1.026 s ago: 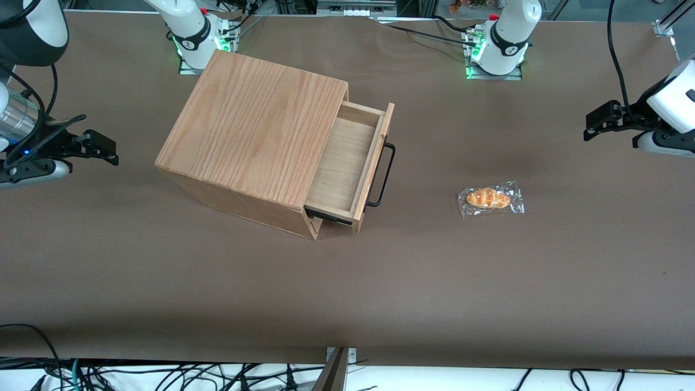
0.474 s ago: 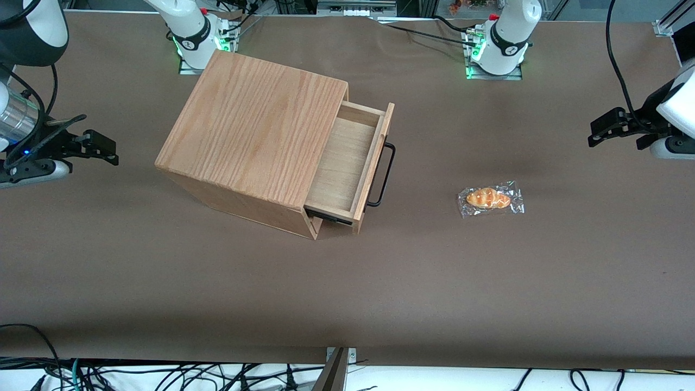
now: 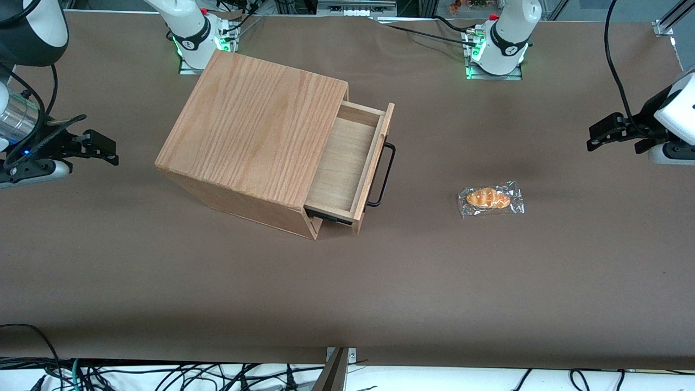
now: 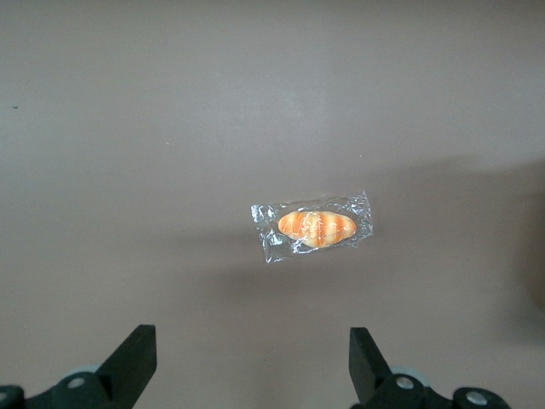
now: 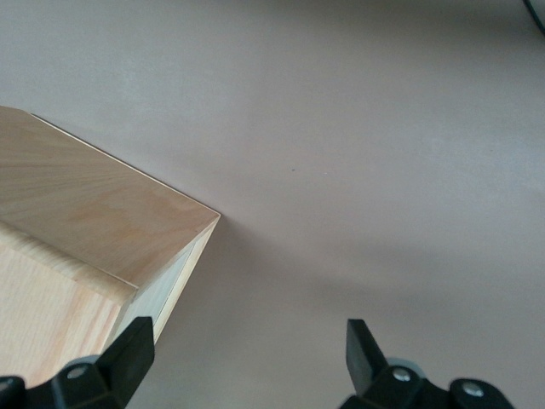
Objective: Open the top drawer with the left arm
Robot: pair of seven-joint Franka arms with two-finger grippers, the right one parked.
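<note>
Up in the air at the working arm's end of the table, the left arm holds its gripper well clear of everything, with nothing between its fingers. From the wrist camera, the two black fingers stand wide apart, released, above bare brown tabletop.

Below the gripper and a little nearer the front camera lies a small bread roll sealed in a clear plastic wrapper; the wrist view shows the same roll lying flat, ahead of the open fingers and not touching them.

Well apart from the gripper, toward the parked arm's end, sits the oak-grain cabinet. Its top drawer is pulled partly out toward the gripper's end of the table, showing a bare light-wood floor inside. A long thin black bar handle runs across the drawer's front, which faces the roll. The roll lies between the drawer front and the gripper, nearer to the gripper's end, touching neither.
</note>
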